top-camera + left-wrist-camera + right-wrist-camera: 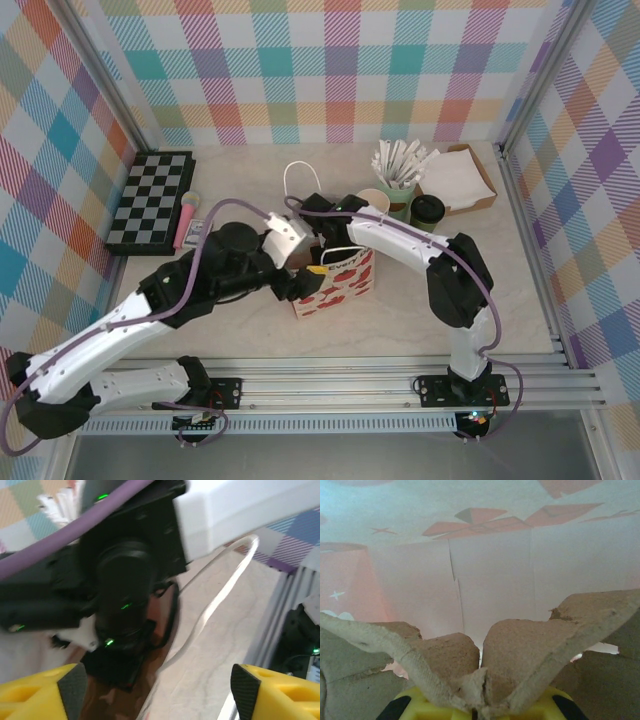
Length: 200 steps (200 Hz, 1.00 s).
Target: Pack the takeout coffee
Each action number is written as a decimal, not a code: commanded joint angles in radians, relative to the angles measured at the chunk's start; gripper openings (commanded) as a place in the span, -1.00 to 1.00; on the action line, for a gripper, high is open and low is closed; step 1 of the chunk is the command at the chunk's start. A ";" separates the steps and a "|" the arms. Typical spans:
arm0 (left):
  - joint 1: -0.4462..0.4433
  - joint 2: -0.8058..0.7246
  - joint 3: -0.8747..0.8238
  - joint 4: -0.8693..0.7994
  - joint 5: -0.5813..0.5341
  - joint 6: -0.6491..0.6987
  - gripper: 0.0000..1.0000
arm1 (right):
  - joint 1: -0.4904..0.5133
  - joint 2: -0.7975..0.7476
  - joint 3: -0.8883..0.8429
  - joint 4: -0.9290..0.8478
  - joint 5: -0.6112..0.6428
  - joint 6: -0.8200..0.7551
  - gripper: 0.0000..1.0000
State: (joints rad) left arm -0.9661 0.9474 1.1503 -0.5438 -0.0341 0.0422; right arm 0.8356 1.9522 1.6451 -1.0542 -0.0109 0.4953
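Note:
The takeout coffee [427, 209], a dark-green cup with a black lid, stands at the back right, apart from both grippers. A white paper bag with red prints [338, 286] stands mid-table. My right arm [330, 222] reaches down into the bag's mouth. Inside, my right gripper [480, 711] is shut on a brown pulp cup carrier [520, 655], with the bag's white wall [490, 580] behind it. My left gripper [303, 277] is at the bag's left rim. Its yellow fingers [40, 692] stand wide open, nothing between them, with a white bag handle [220, 595] beyond.
A lidless cream cup [374, 200] and a mint cup of white sticks [399, 185] stand beside the coffee. A cardboard tray of napkins [458, 176] sits at the back right. A chessboard [150, 200] and a pink object [187, 220] lie at left.

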 commanded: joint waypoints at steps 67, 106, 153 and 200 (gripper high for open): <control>0.107 -0.091 0.054 -0.320 -0.386 -0.690 0.83 | 0.022 -0.079 -0.047 0.090 0.012 -0.004 -1.00; 0.111 0.004 0.098 -0.319 -0.292 -0.748 0.82 | 0.025 -0.082 -0.042 0.096 0.009 -0.010 -1.00; 0.147 0.134 0.145 -0.343 -0.255 -0.771 0.81 | 0.028 -0.088 -0.054 0.112 0.008 -0.006 -1.00; 0.249 0.177 0.157 -0.315 -0.129 -0.742 0.76 | 0.034 -0.095 -0.042 0.106 0.026 -0.006 -1.00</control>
State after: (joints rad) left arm -0.7670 1.1168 1.2694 -0.8631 -0.2516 -0.7166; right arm 0.8577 1.9045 1.5986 -0.9573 -0.0010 0.4931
